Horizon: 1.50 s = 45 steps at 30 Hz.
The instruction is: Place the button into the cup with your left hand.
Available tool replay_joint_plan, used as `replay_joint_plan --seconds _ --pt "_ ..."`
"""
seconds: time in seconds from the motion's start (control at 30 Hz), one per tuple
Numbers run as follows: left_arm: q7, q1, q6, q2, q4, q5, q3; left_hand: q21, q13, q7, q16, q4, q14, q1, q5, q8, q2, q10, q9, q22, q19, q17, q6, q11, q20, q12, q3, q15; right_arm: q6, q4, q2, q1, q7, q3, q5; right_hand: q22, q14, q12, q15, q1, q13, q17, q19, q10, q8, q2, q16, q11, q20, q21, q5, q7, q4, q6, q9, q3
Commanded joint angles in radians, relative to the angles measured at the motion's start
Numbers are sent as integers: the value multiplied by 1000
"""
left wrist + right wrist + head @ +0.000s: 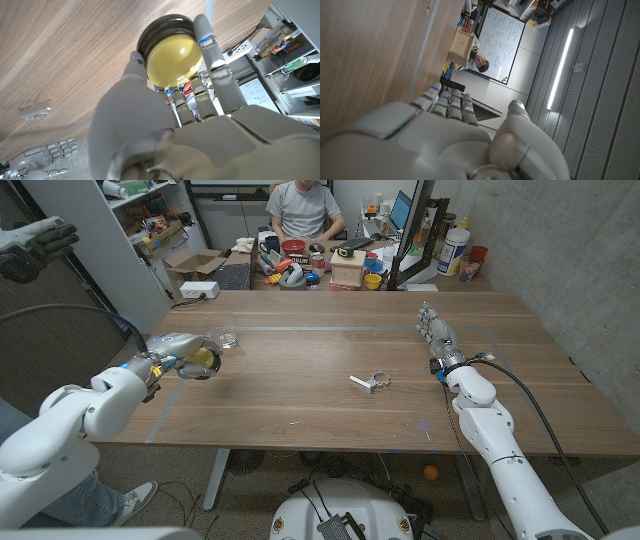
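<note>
Head view: my left hand (188,357) at left of frame pinches yellow button (203,359), cup (227,338) just beyond at upper right. Advice: carry button over rim, centre, then release. Right hand (434,332) idle, fingers together.

Left hand (185,358) holds the button (203,360) above the table's (300,415) left side. The cup (228,338) — clear, hard to make out — stands just beyond the hand, toward the far edge; nothing lies between them.

Mid-table, a small metal piece (369,381) sits alone, well apart from both hands, open wood all round it.

Right hand (437,335) lies along the right side, fingers stretched toward the far edge — it bars that strip only.

Behind the far edge: a clutter of boxes (195,268) and containers (452,252), and a seated person (306,212).
</note>
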Motion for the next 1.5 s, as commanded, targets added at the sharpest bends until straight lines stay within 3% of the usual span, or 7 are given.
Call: replay_joint_plan --seconds 0.03,0.83,1.5 --pt "4 -56 32 10 38 15 20 -4 4 -2 5 1 74 50 2 2 52 9 3 3 1 30 11 -1 -5 1 12 -104 8 45 7 33 8 -11 -2 3 7 -2 1 -3 3 4 4 10 -4 0 4 2 2 -2 5 -1 1 3 5 -4" --pt "66 -165 73 86 162 -12 80 -19 12 -6 1 -1 84 57 0 6 54 26 3 4 -5 38 23 -7 -13 2 20 -112 4 104 15 81 10 -22 -17 2 6 -3 0 -2 3 4 8 9 -4 1 4 3 -4 -1 5 0 0 3 5 -4" --pt "88 -313 158 176 251 -65 213 -31 19 -4 -7 -2 90 63 -1 8 54 33 3 4 -4 43 30 -10 -15 -1 27 -114 8 145 23 107 20 -22 -19 2 6 -3 -1 -3 3 4 8 9 -4 1 4 5 -4 -2 5 0 0 4 5 -4"
